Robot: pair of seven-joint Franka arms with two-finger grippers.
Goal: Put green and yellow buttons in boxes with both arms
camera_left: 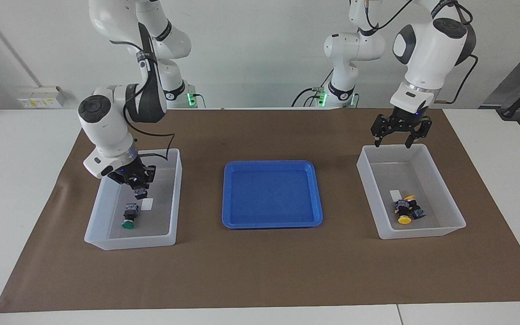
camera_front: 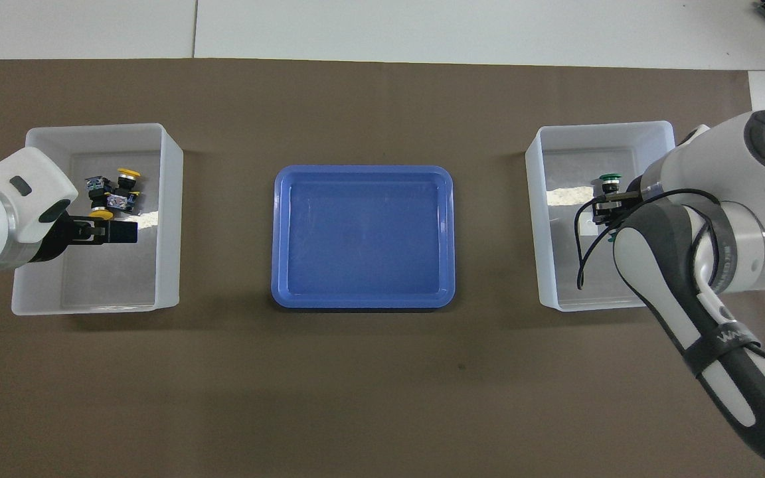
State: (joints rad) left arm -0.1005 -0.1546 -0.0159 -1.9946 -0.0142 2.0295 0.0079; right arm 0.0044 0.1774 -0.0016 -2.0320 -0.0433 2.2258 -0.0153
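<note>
A: Where is the last green button (camera_left: pixel 139 192) kept now?

B: It is pinched in the right gripper (camera_left: pixel 137 185), low inside the box at the right arm's end (camera_left: pixel 177 194). The other green button (camera_left: pixel 129 215) lies on the floor of that box, at about seven o'clock from the held one in the facing view.

A: And the yellow ones?

B: Both yellow buttons (camera_left: pixel 407 211) are seen together in the box at the left arm's end (camera_left: pixel 368 189). The left gripper (camera_left: pixel 400 140) is raised high over the middle of that box, its fingers spread and nothing held. The blue tray (camera_left: pixel 314 194) between the boxes holds nothing.

A: How should the release be done well?

B: The button should probably be lowered close to the floor before the fingers are parted (a drop from height may make it roll), and it should be set apart from the lying button.
</note>
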